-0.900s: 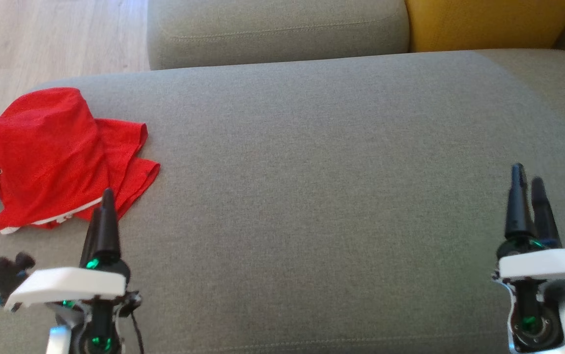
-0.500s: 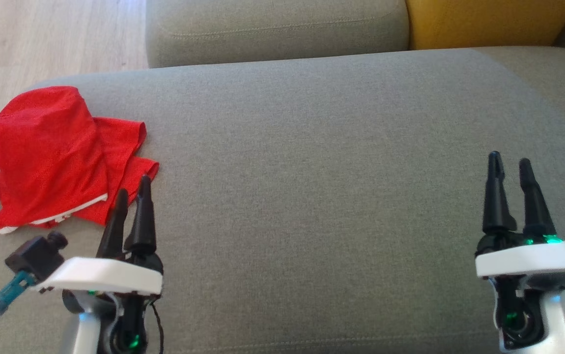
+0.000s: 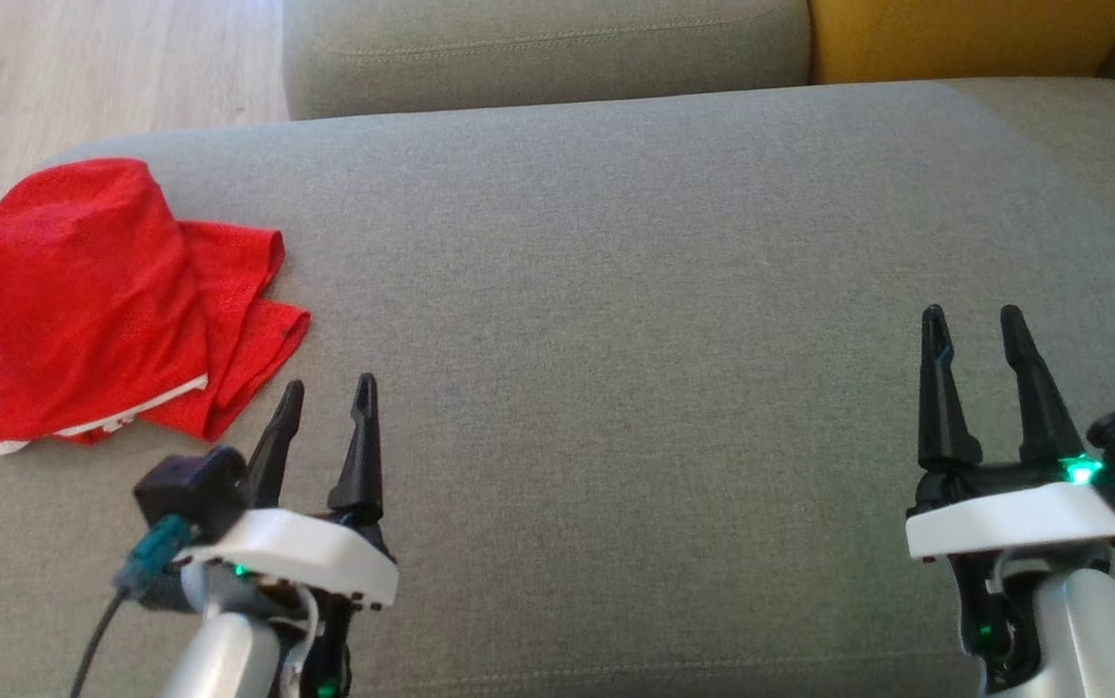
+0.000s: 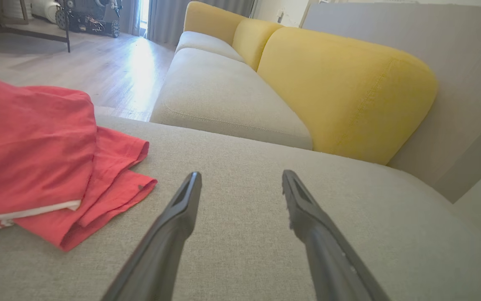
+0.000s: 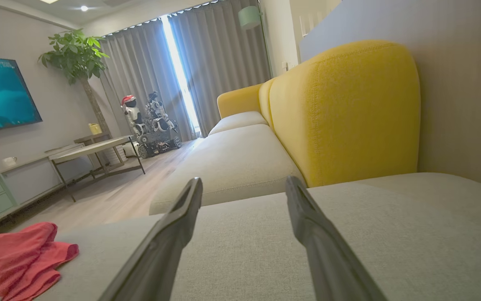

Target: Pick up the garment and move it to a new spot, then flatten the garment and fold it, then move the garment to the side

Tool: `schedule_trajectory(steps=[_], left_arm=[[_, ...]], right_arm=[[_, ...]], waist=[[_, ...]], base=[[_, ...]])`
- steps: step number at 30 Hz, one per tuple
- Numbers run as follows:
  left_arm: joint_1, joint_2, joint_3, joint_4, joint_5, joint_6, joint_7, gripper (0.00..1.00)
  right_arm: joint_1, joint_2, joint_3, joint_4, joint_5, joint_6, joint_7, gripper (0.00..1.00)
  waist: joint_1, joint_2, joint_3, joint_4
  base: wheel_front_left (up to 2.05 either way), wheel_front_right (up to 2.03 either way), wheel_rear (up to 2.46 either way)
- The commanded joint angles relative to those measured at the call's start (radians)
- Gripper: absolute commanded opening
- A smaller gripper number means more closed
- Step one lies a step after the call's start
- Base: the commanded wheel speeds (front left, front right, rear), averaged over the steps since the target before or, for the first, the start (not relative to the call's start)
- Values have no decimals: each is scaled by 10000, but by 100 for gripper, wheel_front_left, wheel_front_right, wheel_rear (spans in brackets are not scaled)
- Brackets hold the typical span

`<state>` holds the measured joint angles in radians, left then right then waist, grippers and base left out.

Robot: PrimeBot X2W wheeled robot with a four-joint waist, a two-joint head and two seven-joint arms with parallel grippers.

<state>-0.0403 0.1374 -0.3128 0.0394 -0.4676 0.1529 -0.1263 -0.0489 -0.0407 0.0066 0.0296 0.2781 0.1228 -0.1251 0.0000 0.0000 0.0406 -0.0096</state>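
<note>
A red garment (image 3: 92,301) with a white hem stripe lies folded in a loose pile at the left end of the grey sofa seat (image 3: 635,291). It also shows at the left of the left wrist view (image 4: 35,159) and at the lower left of the right wrist view (image 5: 14,259). My left gripper (image 3: 330,393) hovers open just right of the garment's lower corner, apart from the cloth, nothing between its fingers. Far to the right, my right gripper (image 3: 974,320) stands open and empty above the seat.
A second grey seat cushion (image 3: 538,48) and a yellow backrest (image 3: 965,39) lie beyond the seat. Wooden floor (image 3: 82,68) is past the seat's left end. The right wrist view shows a low table (image 5: 94,152), a wall screen (image 5: 2,94) and parked robots (image 5: 148,121).
My left gripper has moved right, away from the garment's hem, and turned so both fingers show spread. The right gripper shifted left and turned likewise. The camera drifted slightly.
</note>
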Motion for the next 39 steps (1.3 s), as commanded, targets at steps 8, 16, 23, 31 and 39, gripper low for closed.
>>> schedule_trajectory(steps=[8, 16, 23, 31, 39], left_arm=[[-1044, 738, -886, -269, 1037, 1222, -355, 100], [-1483, 1317, -2023, -501, 1948, 2474, -590, 100], [-1452, 1230, -2220, -988, 1618, 2634, -794, 100], [-675, 333, -649, -712, 1155, 967, -1029, 100], [-364, -451, 322, -119, 2451, -446, -1263, 100]], right_arm=[[-413, -71, 207, -443, -1299, 57, -359, 100], [-447, -76, 284, -674, -2422, 62, -595, 100], [-397, -81, 187, -551, -2311, 67, -800, 100], [-263, -87, 204, 121, -1652, 72, -1037, 100], [-362, -93, 393, 650, -1845, 77, -1273, 100]], waist=[[0, 0, 82, -27], [0, 0, 91, -39], [0, 0, 73, -10], [0, 0, 35, -27], [0, 0, 45, -50]], base=[[0, 0, 0], [0, 0, 0], [0, 0, 0], [0, 0, 0], [0, 0, 0]])
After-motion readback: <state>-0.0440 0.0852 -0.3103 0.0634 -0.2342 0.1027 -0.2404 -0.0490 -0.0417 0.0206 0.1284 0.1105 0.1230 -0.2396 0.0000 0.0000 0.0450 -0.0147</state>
